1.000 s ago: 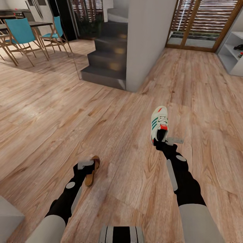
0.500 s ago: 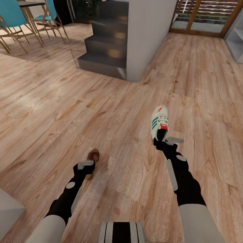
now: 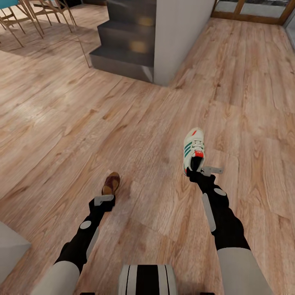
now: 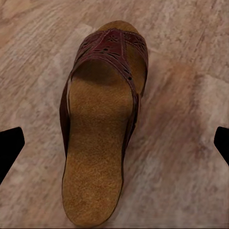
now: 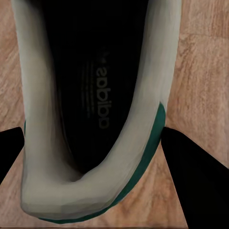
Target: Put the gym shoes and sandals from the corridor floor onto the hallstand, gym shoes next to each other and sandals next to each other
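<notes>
A cream-white gym shoe (image 3: 193, 148) with green stripes and a red tongue hangs toe-forward from my right gripper (image 3: 197, 171), which is shut on its heel. In the right wrist view the heel rim (image 5: 95, 191) sits between the two dark fingers (image 5: 193, 186). One brown sandal (image 3: 111, 182) lies flat on the wood floor (image 3: 61, 135), just ahead of my left gripper (image 3: 105, 200). That gripper (image 4: 114, 148) is open above the sandal (image 4: 102, 138), its fingertips (image 4: 9, 149) wide apart and touching nothing. Only a sliver of the hallstand shows, at the upper right edge; the other sandal and the other gym shoe are out of view.
Dark grey stairs (image 3: 125, 53) and a pale wall pillar (image 3: 182, 37) stand ahead. Chair legs (image 3: 14, 18) show at the far left, a wood door frame (image 3: 250, 17) at the far right. A pale grey corner (image 3: 10, 250) is by my left side.
The whole view has shifted, the floor sliding away from me. The sandal, earlier under my left gripper, now lies a little ahead of it. The gym shoe stays in my right gripper.
</notes>
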Controlling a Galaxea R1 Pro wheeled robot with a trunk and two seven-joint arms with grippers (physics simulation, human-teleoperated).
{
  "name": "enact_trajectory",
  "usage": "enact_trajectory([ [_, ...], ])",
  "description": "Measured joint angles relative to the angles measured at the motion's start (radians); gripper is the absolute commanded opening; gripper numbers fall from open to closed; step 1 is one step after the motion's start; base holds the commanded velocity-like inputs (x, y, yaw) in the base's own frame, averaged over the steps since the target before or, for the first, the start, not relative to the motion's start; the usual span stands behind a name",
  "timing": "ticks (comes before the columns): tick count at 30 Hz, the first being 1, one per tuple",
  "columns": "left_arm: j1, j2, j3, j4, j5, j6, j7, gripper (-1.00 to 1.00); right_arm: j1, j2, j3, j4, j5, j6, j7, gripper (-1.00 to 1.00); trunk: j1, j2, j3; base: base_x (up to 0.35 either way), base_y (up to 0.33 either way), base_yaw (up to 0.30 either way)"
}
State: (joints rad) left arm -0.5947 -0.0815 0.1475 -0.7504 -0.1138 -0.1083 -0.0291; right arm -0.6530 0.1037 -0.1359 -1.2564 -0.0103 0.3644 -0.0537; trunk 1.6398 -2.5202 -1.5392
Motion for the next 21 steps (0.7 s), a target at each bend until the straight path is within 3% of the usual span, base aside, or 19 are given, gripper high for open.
enact_trajectory([
  [11, 0.0, 0.0, 0.0, 0.0, 0.0, 0.0, 0.0, 1.0, 0.0, 0.0, 0.0, 0.0, 0.001, 0.0, 0.0, -1.0, 0.005, -0.003, -0.06, 0.0, 0.0, 0.027],
  [21, 0.0, 0.0, 0.0, 0.0, 0.0, 0.0, 0.0, 1.0, 0.0, 0.0, 0.0, 0.0, 0.001, 0.0, 0.0, -1.0, 0.005, -0.003, -0.07, 0.0, 0.0, 0.091],
])
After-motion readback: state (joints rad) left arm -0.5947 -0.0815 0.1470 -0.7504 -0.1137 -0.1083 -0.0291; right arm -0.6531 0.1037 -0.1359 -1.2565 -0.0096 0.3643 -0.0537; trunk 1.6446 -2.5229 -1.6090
